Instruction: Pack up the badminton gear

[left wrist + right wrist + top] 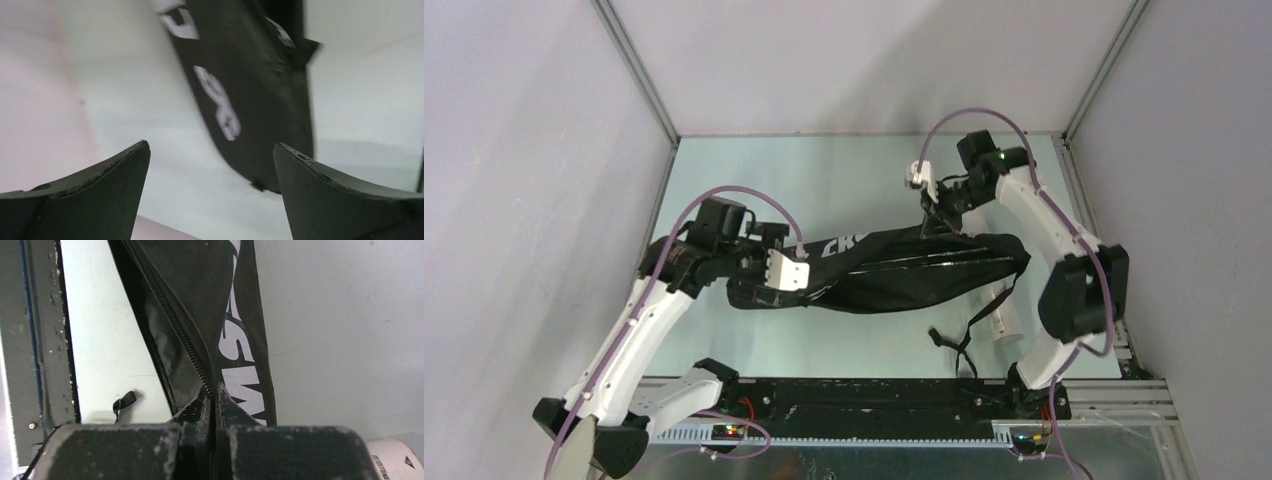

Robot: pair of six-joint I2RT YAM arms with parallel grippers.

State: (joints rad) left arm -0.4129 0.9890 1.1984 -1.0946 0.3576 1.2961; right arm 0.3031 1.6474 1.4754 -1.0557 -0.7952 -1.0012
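Top external view: the black racket bag [894,272] lies across the middle of the table [824,180]. Its long axis runs from the left edge toward the right edge, roughly parallel to the near edge, with the right end angled slightly toward the far edge. We cannot tell which end is the head end. A strap [964,340] trails from the bag toward the near edge.

The left gripper [769,275] sits at the bag's left end. In the left wrist view its jaws stand wide apart and hold nothing, with the lettered end of the bag [250,100] beyond them.

The right gripper [941,222] is at the bag's far-side edge, toward the right end. In the right wrist view its fingers are pressed together and clamped on the zipper [185,340] line of the bag. Ahead of the grip, the zipper appears parted.

We judge the task to be partly done:
- No rackets or shuttlecocks are visible on the table. We cannot confirm whether they are inside the bag.
- The white tube [1004,318] lies outside the bag near the right edge, partly under the bag's right end.
- The tube is yet to be packed and the zipper yet to be closed.
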